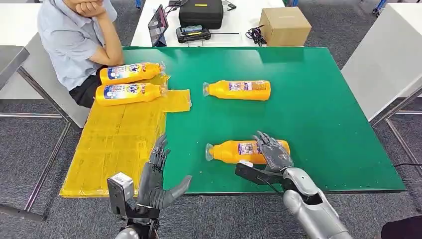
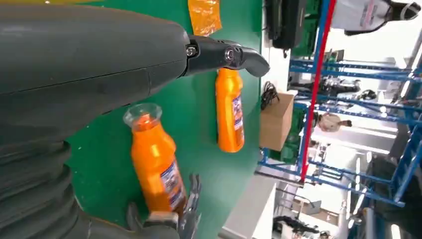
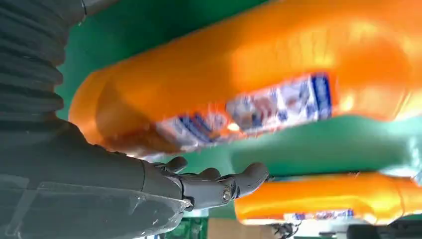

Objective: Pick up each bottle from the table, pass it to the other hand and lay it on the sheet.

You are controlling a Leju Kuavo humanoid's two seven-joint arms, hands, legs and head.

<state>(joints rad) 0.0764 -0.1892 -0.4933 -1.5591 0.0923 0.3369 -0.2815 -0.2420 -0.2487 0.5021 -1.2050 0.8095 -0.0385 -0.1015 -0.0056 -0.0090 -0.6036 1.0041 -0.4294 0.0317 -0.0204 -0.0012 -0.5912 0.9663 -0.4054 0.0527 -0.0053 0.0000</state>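
The right hand (image 1: 271,149) lies over the base end of the nearest bottle (image 1: 234,151), fingers draped across its label, the bottle lying flat on the green table (image 1: 323,109); whether the fingers truly grip it I cannot tell; the left hand (image 1: 158,181) stands just off the near edge, palm upright, fingers spread, holding nothing; the bottles are smooth opaque orange plastic, with blue-and-white labels and clear caps; the right wrist view shows the near bottle's label blurred at close range; the left wrist view shows a cardboard box (image 2: 276,122) past the far bottle (image 2: 229,117); farther off, that second bottle (image 1: 239,90) lies alone mid-table; two more bottles (image 1: 130,83) lie side by side at the far end of the glossy yellow sheet (image 1: 114,144); a seated person (image 1: 74,40) leans beside them.
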